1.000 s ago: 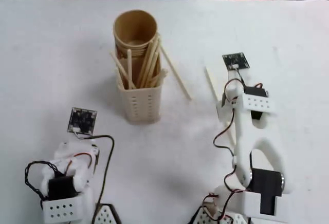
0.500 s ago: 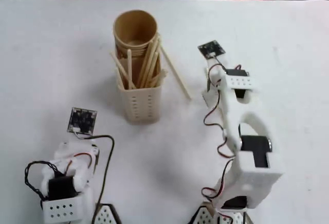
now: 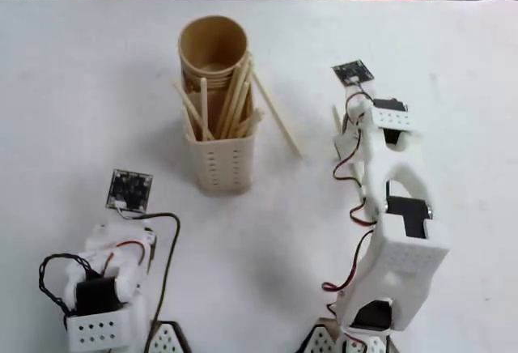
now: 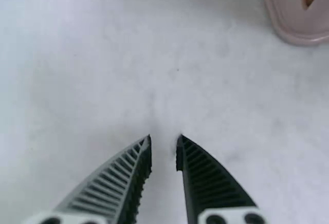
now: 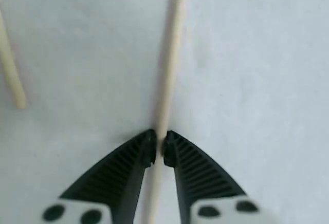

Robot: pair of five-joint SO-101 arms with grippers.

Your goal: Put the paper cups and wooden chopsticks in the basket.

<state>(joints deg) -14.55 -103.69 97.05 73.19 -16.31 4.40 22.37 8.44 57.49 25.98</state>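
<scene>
- Two loose chopsticks lie on the table (image 3: 81,86): one (image 3: 277,116) near the basket (image 3: 220,163), the other (image 5: 169,54) clamped in the right gripper (image 5: 159,149).
- One basket holds stacked paper cups (image 3: 212,45), count unclear, plus several chopsticks (image 3: 235,98).
- Well apart, the left gripper (image 4: 163,147) is slightly parted, holding nothing.

The left arm (image 3: 101,288) sits folded in the lower left of the high view, and the left gripper (image 4: 163,149) points down, jaws a narrow gap apart with nothing between. The right arm (image 3: 392,240) stretches up the frame's right side, the right gripper (image 5: 158,147) pinched on a chopstick (image 5: 172,54)
</scene>
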